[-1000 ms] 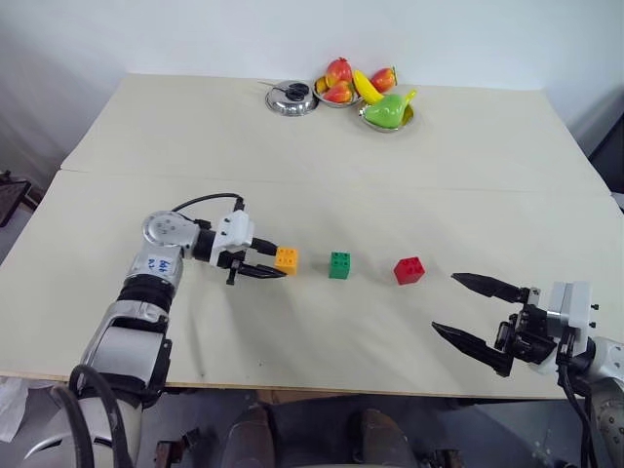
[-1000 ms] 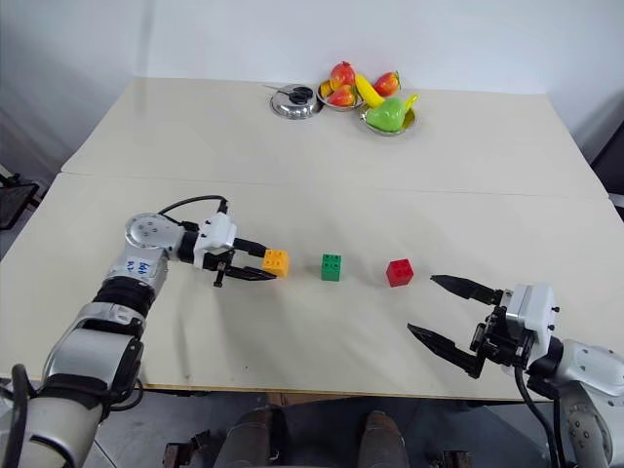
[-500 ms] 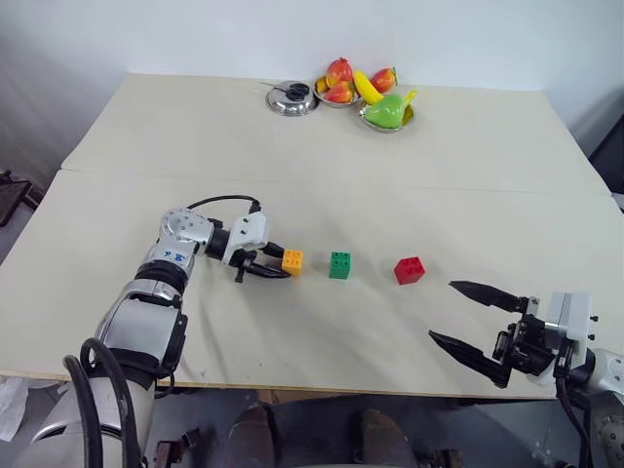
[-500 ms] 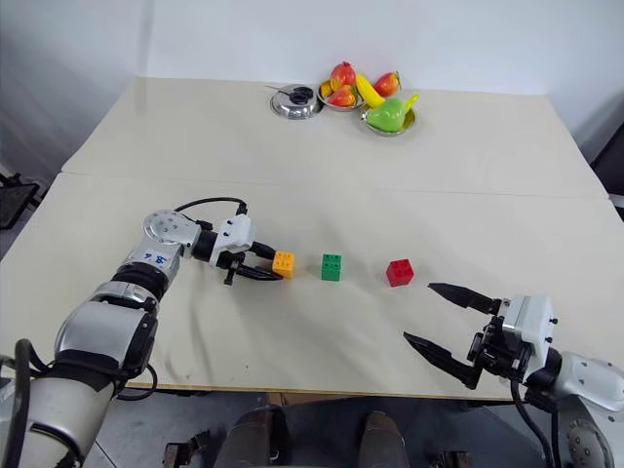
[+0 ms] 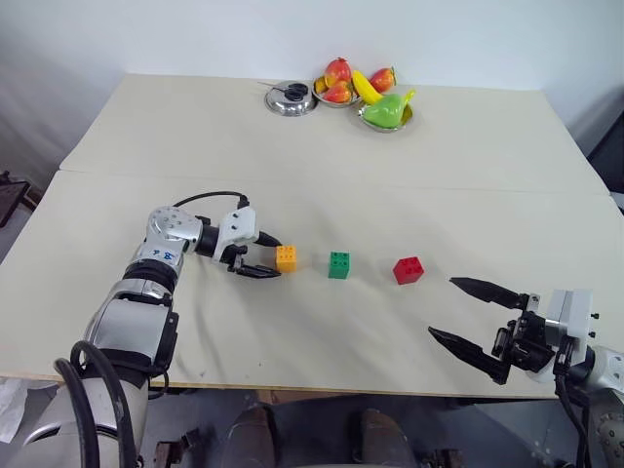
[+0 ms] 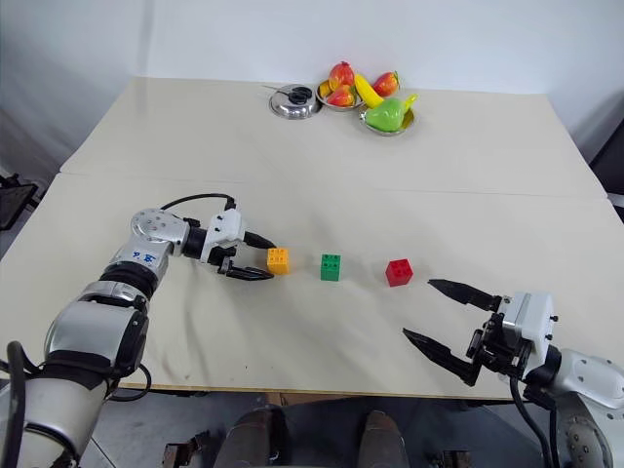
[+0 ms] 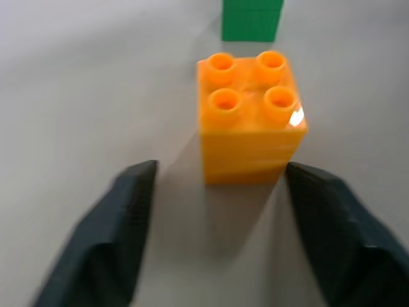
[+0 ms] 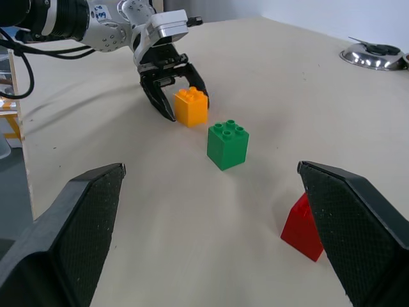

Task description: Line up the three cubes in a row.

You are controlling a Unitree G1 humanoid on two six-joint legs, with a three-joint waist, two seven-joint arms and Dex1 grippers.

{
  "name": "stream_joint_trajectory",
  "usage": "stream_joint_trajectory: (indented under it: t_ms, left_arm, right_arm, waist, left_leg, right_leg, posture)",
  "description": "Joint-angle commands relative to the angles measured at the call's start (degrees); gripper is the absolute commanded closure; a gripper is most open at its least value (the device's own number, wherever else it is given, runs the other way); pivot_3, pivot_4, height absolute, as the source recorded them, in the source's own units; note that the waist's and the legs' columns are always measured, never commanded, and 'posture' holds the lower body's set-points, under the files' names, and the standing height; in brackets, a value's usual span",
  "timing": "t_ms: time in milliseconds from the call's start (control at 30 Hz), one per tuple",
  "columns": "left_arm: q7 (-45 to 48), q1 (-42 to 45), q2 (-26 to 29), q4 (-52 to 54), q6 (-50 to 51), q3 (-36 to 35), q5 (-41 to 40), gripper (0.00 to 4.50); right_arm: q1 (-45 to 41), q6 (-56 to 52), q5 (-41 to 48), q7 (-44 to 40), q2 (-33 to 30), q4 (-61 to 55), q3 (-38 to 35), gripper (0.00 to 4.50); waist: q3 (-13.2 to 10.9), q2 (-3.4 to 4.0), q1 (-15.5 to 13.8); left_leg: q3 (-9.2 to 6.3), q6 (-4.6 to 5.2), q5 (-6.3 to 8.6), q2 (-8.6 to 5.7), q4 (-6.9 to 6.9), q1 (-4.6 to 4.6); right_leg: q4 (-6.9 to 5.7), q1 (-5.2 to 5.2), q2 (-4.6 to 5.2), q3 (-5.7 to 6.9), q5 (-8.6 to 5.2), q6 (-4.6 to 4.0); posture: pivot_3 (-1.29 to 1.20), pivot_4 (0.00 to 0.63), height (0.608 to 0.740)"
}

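A: Where do the cubes stand?

B: All three sit on the table (image 5: 468, 166) in a line across it: the orange cube (image 5: 286, 257) on the robot's left, the green cube (image 5: 339, 264) in the middle, the red cube (image 5: 409, 270) on the right. They stand apart from each other, gaps roughly even, the red one turned a little askew.

A: And the left gripper (image 5: 265, 256)?

B: Its fingers are spread, one on each side of the orange cube's near end. In the left wrist view the cube stands just ahead of the tips with table showing at both sides, so it looks let go, not pinched.

A: The right gripper (image 5: 468, 312)?

B: Wide apart and holding nothing, hovering near the table's front edge, well short of the red cube.

A: So which step is this?

B: I judge it the release of the orange cube at its end of the row. The row looks nearly done.

A: What does the next move call for?

B: Probably drawing the left gripper straight back without brushing the orange cube. If anything is left, the red cube could be squared up.
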State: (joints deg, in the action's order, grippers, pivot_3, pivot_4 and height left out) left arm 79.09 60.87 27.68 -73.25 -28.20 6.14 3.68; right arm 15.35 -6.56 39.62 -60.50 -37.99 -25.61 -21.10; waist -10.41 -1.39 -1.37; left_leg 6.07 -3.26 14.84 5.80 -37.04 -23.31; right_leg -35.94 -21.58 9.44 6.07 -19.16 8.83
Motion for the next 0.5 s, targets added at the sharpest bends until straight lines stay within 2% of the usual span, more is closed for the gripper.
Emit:
stream_joint_trajectory:
  t_ms: [33,233,400,500]
  left_arm:
    - [2.4,-0.7,2.2,1.2,-1.5,-2.3,-1.7,0.53]
    - [10.5,-7.3,9.1,9.3,0.0,-8.3,-8.9,0.53]
    - [9.2,-26.8,17.4,30.5,8.6,-14.6,-17.8,0.53]
    - [5.2,-38.5,20.1,42.1,14.0,-18.9,-21.8,0.53]
  right_arm:
    - [-0.9,0.2,0.6,-0.3,0.0,-0.5,-0.1,0.00]
    - [-2.4,1.2,0.6,-3.8,-1.6,4.2,-1.7,0.00]
    - [-3.2,4.1,-1.5,-12.1,-7.0,16.0,-5.6,0.00]
    - [-4.0,6.3,-2.6,-16.3,-9.6,23.0,-7.2,0.00]
  waist:
    - [0.0,0.00,0.0]
    - [0.0,0.03,0.2]
    - [0.0,0.08,0.7]
    - [-0.1,0.09,0.6]
  left_leg:
    - [0.00,0.00,0.00,0.00,0.00,0.00]
    - [0.02,0.00,0.00,0.02,0.06,0.00]
    - [0.06,0.03,0.02,0.02,0.10,0.02]
    - [0.08,0.04,0.03,0.05,0.12,0.02]
  right_leg:
    - [0.00,0.00,0.00,0.00,0.00,0.00]
    - [-0.05,-0.02,0.00,0.00,0.00,-0.01]
    - [-0.15,0.00,0.00,-0.06,0.00,0.00]
    - [-0.14,-0.01,0.00,-0.06,0.00,0.00]
  posture:
    - [0.00,0.150,0.740]
    - [0.00,0.150,0.740]
    - [0.00,0.150,0.740]
    - [0.00,0.150,0.740]
